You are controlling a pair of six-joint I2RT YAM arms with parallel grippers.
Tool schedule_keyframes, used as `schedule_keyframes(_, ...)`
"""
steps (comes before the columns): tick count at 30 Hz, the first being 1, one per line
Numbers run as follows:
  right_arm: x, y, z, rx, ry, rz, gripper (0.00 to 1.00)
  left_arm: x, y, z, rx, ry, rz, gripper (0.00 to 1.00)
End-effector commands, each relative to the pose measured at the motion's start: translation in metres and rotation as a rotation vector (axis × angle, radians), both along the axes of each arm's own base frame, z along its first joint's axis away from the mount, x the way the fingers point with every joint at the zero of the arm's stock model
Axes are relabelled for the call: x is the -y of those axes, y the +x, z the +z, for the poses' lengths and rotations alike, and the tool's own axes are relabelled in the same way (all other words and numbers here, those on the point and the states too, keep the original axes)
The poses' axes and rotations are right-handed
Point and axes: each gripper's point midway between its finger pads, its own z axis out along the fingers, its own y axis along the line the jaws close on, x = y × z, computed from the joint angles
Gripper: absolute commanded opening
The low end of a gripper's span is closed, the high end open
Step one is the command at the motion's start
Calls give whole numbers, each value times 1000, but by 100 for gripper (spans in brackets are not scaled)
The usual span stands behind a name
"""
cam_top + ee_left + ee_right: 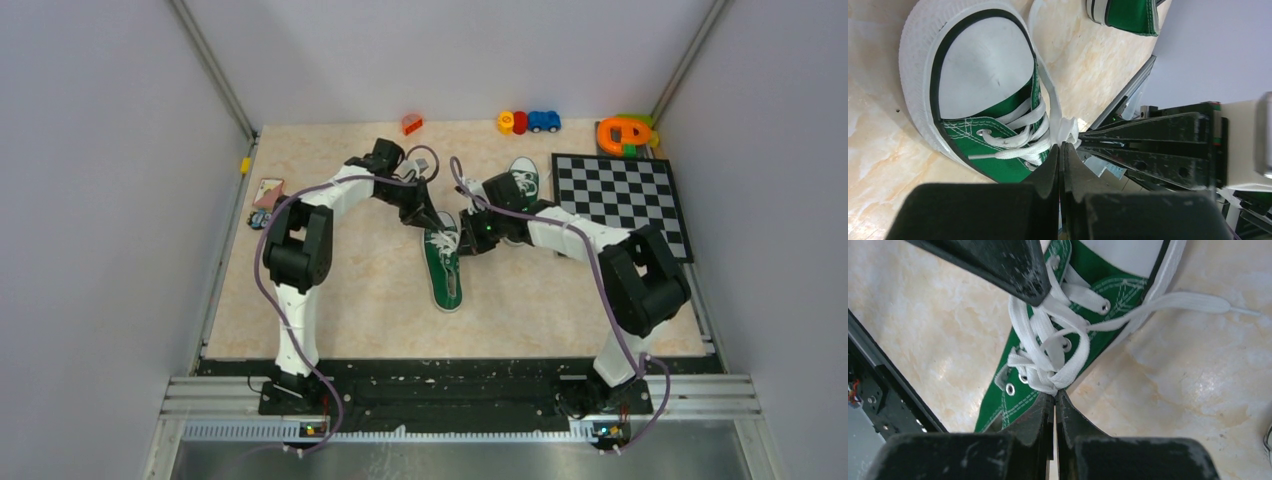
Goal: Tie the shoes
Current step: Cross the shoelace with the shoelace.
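The left arm (pixel 340 190) and the right arm (pixel 570 232) are both reaching to the middle of the worktop (pixel 370 290). One green shoe (pixel 445 275) is lying flat right under the two sets of jaws, with its white toe pointing away from the arm bases.

The left jaws are squeezing tight together. Their tips are touching the bunch of white laces (pixel 1048 355) on top of the shoe, but I cannot tell if they are really pinching it. The right jaws are also pressing shut, and they are gripping the lace bunch right at their tips. The two sets of jaws are sitting just beside each other, tip to tip.

One loose lace end (pixel 1198 304) is lying on the worktop beside the shoe.

The other green shoe (pixel 524 183) is lying behind the right jaws, near a checkered board (pixel 625 195).
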Motion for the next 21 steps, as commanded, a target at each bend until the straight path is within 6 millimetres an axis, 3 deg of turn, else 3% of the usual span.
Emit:
schedule_keyframes(1, -29, 11, 39, 59, 97, 40, 0, 1, -3, 28, 93, -48, -23, 0)
schedule_keyframes(6, -38, 11, 52, 40, 140, 43, 0, 4, -8, 36, 151, -70, -50, 13)
schedule_keyframes(12, -38, 6, 42, -38, 125, 33, 0, 4, -17, 31, 207, -79, -77, 21)
schedule_keyframes(21, -25, -2, 23, -173, 11, -3, 0, -2, -12, 28, 254, -37, -31, 19)
